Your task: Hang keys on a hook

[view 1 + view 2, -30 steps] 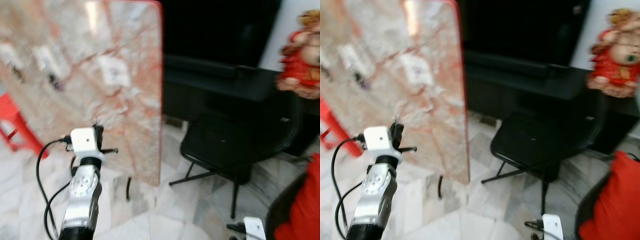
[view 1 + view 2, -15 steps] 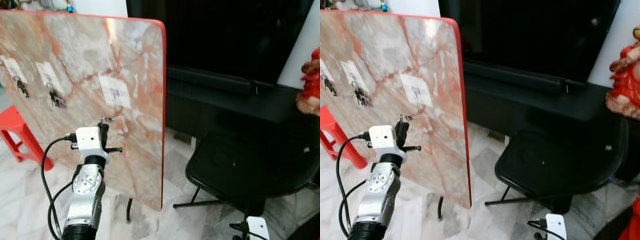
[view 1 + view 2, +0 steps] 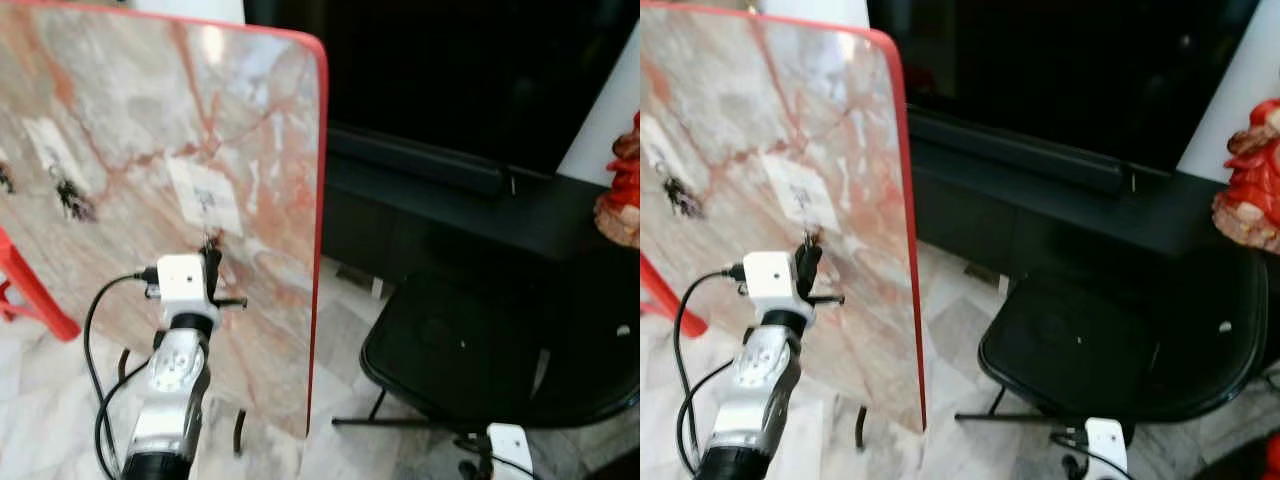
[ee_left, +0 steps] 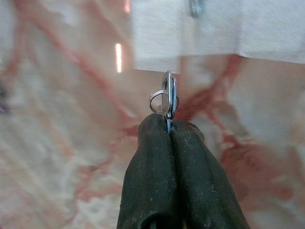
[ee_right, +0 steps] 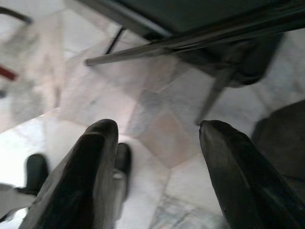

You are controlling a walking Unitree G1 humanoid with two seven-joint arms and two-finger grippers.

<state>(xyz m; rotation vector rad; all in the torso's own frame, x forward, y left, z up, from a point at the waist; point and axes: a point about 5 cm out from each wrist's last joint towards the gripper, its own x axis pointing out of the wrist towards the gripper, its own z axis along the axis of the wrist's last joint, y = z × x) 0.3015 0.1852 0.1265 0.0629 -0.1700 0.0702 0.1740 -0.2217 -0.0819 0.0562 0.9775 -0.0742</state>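
A: At the left of the frame we see the upright pink-veined marble board with a red rim, white square labels stuck on it, dark key bunches on the far-left ones.

B: Our left hand is raised centre-left before the nearest white label with a small metal hook, fingers pressed together on a silver key with a split ring.

A: Right of centre, a round black chair. At the lower right, our right hand hangs spread wide over the pale marble floor, holding nothing.
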